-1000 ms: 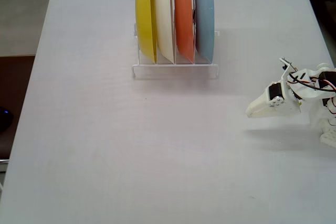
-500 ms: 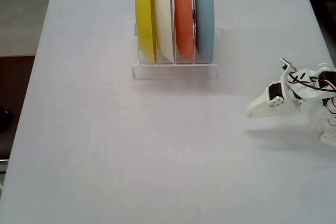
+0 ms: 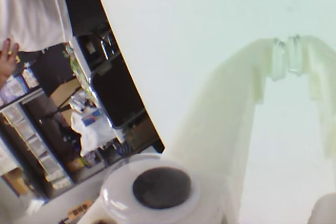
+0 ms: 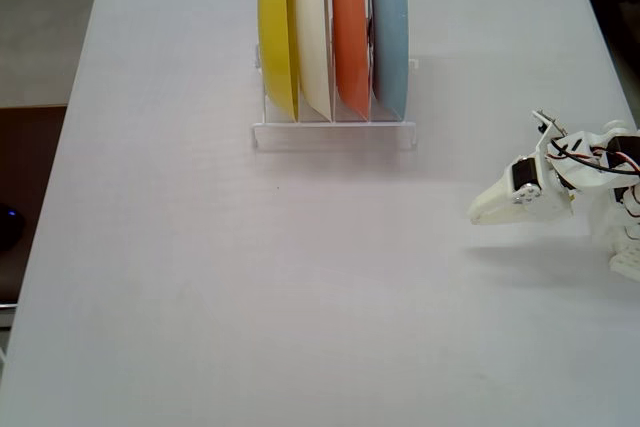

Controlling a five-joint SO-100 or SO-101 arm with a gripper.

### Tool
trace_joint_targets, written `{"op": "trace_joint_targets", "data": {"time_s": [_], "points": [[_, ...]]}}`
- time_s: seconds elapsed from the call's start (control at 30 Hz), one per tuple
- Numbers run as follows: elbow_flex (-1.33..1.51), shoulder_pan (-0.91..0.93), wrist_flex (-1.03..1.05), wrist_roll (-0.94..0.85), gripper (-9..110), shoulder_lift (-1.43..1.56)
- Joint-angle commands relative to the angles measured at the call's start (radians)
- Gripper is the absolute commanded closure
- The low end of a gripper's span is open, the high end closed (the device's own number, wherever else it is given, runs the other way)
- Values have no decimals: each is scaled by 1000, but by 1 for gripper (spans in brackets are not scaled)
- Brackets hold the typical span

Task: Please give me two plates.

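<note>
White wire dish rack (image 4: 333, 134), back centre of the white table (image 4: 200, 277) in the fixed view, holding four round plastic plates on edge, left to right: yellow plate (image 4: 278, 32), cream-white plate (image 4: 313, 32), orange plate (image 4: 350, 32), light blue plate (image 4: 391, 32). Nothing delivered yet; both plates still to fetch. White two-finger gripper (image 4: 478, 213) at right, well apart from rack, fingertips together, empty.
</note>
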Motion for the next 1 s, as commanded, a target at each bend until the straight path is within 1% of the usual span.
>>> {"op": "trace_joint_targets", "data": {"time_s": [0.0,0.53,0.67,0.83,0.97], "points": [[0,2,-9,3,102,12],[-2,2,-6,8,102,12],[-20,2,-40,12,102,12],[-232,43,-32,-44,102,-12],[-492,140,-25,-149,102,-179]]}}
